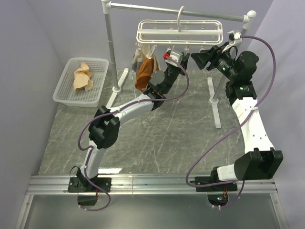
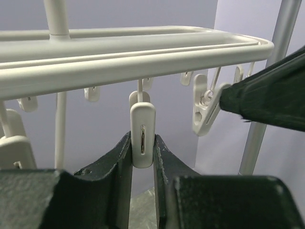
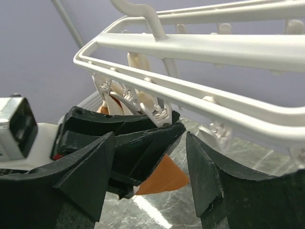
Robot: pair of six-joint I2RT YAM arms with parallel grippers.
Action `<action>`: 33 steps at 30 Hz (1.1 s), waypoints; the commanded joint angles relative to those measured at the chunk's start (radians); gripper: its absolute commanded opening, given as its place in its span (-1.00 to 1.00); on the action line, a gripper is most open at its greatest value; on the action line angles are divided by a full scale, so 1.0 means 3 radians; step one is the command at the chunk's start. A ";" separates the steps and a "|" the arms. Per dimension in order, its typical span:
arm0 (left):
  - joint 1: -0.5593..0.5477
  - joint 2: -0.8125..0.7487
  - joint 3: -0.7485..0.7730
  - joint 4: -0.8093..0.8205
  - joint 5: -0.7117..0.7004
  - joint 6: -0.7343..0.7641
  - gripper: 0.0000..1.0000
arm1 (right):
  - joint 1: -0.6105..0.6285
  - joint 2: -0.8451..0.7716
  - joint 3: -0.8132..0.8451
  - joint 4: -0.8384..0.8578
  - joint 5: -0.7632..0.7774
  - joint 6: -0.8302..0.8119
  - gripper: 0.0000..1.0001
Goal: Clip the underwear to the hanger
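The white hanger (image 1: 181,29) hangs by its hook from the grey rail. The rust-orange underwear (image 1: 144,74) hangs below the hanger's left end, its beige waistband up among the clips. My left gripper (image 1: 177,56) is raised under the hanger. In the left wrist view it (image 2: 142,143) is shut on one dangling white clip (image 2: 142,129), a finger on each side. My right gripper (image 1: 200,56) is open and empty just right of the left one, beside another clip (image 2: 205,107). The right wrist view shows its open jaws (image 3: 150,162), the hanger bars (image 3: 200,47) and an orange corner of the underwear (image 3: 167,177).
A white basket (image 1: 64,93) at the back left holds a light tan cloth (image 1: 83,76). The grey rail (image 1: 176,10) stands on grey posts, with feet on the table at the left (image 1: 116,88) and right (image 1: 215,107).
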 commanded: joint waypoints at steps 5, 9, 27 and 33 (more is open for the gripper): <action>0.0031 -0.0350 -0.0126 0.0041 0.0255 0.0039 -0.87 | 0.0018 0.0291 0.0383 0.0132 -0.0377 -0.0034 0.34; 0.0046 -0.0416 -0.0234 0.0067 0.0393 0.0039 -0.92 | 0.0074 0.0368 0.0419 0.0249 -0.0408 -0.0014 0.34; 0.0056 -0.0514 -0.0377 -0.0005 0.0598 0.0055 -0.97 | 0.0319 0.0639 0.0634 0.0526 -0.0306 -0.0213 0.28; 0.0056 -0.0534 -0.0382 -0.0051 0.0598 0.0075 -0.94 | 0.0360 0.0711 0.0767 0.0291 -0.0183 -0.0387 -0.15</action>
